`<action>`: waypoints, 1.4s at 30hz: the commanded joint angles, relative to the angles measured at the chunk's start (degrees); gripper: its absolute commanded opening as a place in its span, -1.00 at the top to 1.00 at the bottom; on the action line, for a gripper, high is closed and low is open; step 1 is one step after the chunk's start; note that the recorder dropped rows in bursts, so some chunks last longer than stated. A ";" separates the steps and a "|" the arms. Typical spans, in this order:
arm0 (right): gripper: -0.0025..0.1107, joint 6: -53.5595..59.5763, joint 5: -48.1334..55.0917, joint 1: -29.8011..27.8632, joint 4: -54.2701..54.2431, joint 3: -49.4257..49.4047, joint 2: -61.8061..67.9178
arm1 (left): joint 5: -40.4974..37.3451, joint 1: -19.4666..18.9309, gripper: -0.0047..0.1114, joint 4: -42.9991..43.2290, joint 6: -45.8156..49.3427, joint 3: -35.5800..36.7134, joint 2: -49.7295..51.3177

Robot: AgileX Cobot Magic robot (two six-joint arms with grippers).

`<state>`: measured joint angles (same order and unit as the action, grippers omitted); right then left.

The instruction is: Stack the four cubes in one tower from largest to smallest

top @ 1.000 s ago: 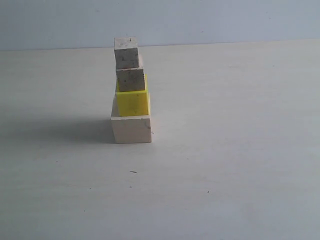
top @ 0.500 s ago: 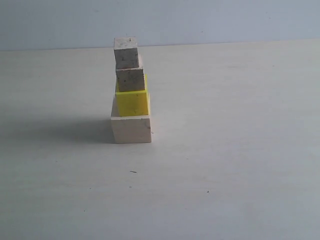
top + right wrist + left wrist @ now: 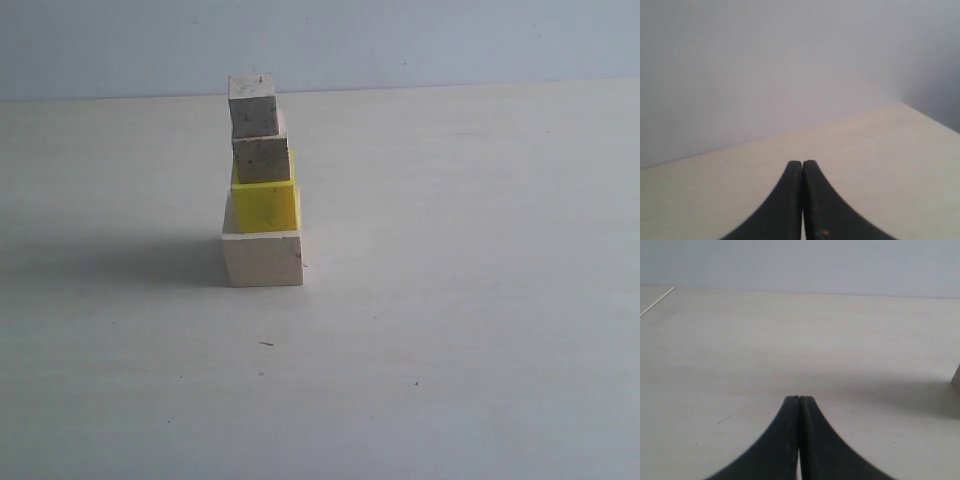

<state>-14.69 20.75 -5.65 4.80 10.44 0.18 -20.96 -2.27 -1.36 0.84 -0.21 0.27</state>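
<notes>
We are holding the left pincer (image 3: 799, 399) pressed together and empty over the worktop (image 3: 740, 340), judging nothing is left to carry. Left of centre, the tower (image 3: 262, 190) is standing free: large pale cube (image 3: 263, 258) at the base, then yellow cube (image 3: 266, 205), lower speckled cube (image 3: 262, 160) and top speckled cube (image 3: 252, 105) (this one sitting shifted leftward). The right pincer (image 3: 802, 162) is likewise pressing together on nothing.

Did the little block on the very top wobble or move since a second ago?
No. The top block sits at the same spot against the table's back edge as before, so it has not shifted any way.
</notes>
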 commanded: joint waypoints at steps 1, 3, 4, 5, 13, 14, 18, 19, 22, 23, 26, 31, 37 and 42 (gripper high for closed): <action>0.96 4.25 -2.79 -0.37 -4.80 -4.44 -0.18 | 0.64 0.03 0.92 -0.33 0.17 0.21 -0.27; 0.96 6.41 -3.31 -0.37 -6.34 -5.60 -0.18 | 0.64 0.03 0.92 -0.33 0.17 0.21 -0.27; 0.96 6.92 -3.18 -0.37 -6.34 -6.05 -0.18 | 0.64 0.03 0.92 -0.33 0.17 0.21 -0.27; 0.96 7.19 -3.05 -0.37 -6.34 -6.21 -0.18 | 0.64 0.03 0.92 -0.33 0.17 0.21 -0.27; 0.96 7.19 -3.28 1.03 -6.23 -8.61 -0.18 | 0.64 0.03 0.92 -0.33 0.17 0.21 -0.27; 0.96 7.19 -3.57 2.09 -6.23 -8.87 -0.18 | 0.64 0.03 0.92 -0.33 0.17 0.21 -0.27; 0.96 7.32 -5.16 6.21 -5.86 -10.44 -0.18 | 0.64 0.03 0.92 -0.33 0.17 0.21 -0.27; 0.96 7.66 -5.67 6.71 -5.72 -10.44 -0.18 | 0.64 0.03 0.92 -0.33 0.17 0.21 -0.27; 0.96 8.44 -6.52 6.70 -5.72 -10.44 -0.18 | 0.64 0.03 0.92 -0.33 0.17 0.21 -0.27; 0.96 9.28 -6.11 6.70 -5.89 -10.44 -0.18 | 0.64 0.03 0.92 -0.33 0.17 0.21 -0.27; 0.96 11.63 -5.78 6.70 -5.90 -10.44 -0.18 | 0.64 0.03 0.92 -0.33 0.17 0.21 -0.27; 0.96 13.08 -5.64 6.70 -5.90 -10.44 -0.18 | 0.64 0.03 0.92 -0.33 0.17 0.21 -0.27; 0.96 13.23 -2.17 6.70 -5.90 -10.44 -0.18 | 0.64 0.03 0.92 -0.33 0.17 0.21 -0.27; 0.96 13.71 -1.44 6.70 -5.90 -10.44 -0.18 | 0.64 0.03 0.92 -0.33 0.17 0.21 -0.27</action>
<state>-1.59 19.29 0.80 -1.38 0.32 0.28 -20.96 -2.27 -1.36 0.84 -0.21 0.27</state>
